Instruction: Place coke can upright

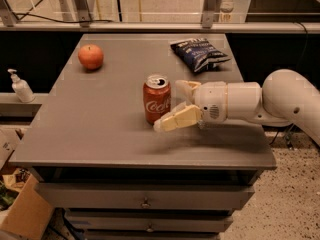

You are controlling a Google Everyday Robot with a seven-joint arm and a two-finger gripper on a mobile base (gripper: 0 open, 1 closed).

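The flat grey surface [100,129] of a drawer cabinet carries everything. The thick white robot arm [290,99] reaches in low over it from the picture's right edge. Beyond the gripper, toward the far edge, lies a crumpled dark blue chip bag [200,54], well apart from it.

The cream-coloured two-finger gripper [172,106] hovers just above the surface with its fingers spread wide, gripping nothing. One finger sits to the right of the upper rim of the red aluminium coke can [157,100]. The other slants down across the front of the can's base. Whether either finger touches the metal cannot be told.

The coke can stands upright, silver top and pull tab up, right at the fingertips and partly between them. The task looks essentially done.

A round red-orange apple [90,56] rests far past the can from the gripper. A small white pump bottle [20,86] stands off the surface, farther away in the same direction.

The risk now lies in the retreat. The near finger overlaps the can's foot, so a sideways or lifting move could catch it and tip or slide the can. Pulling straight back along the arm seems safest.
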